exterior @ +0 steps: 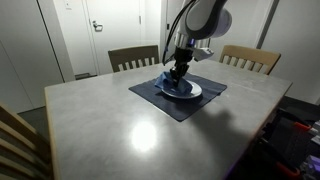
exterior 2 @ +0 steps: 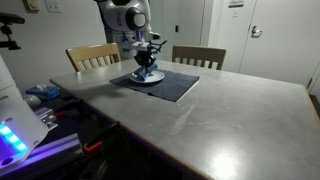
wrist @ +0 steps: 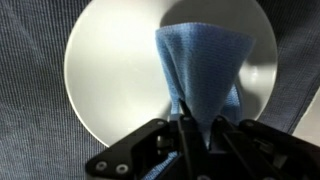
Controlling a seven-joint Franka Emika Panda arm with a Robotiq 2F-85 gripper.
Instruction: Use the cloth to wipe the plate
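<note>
One gripper clamped the blue cloth, which draped across the white plate toward twelve o'clock, wrist view.

The tool pinches a blue cloth over the white plate, seemingly touching it.

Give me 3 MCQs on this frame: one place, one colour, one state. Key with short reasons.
1. Where does the plate sit?
A) on the bare tabletop
B) on the dark placemat
C) on a chair seat

2. What colour is the cloth?
A) blue
B) red
C) yellow

3. What is the claw doing?
A) open and empty
B) shut on a spoon
C) shut on the cloth

Key:
1 B, the mat shows on both sides of the plate in the wrist view.
2 A, it reads blue against the white plate.
3 C, the cloth's gathered end is pinched in it, over the plate.
</note>
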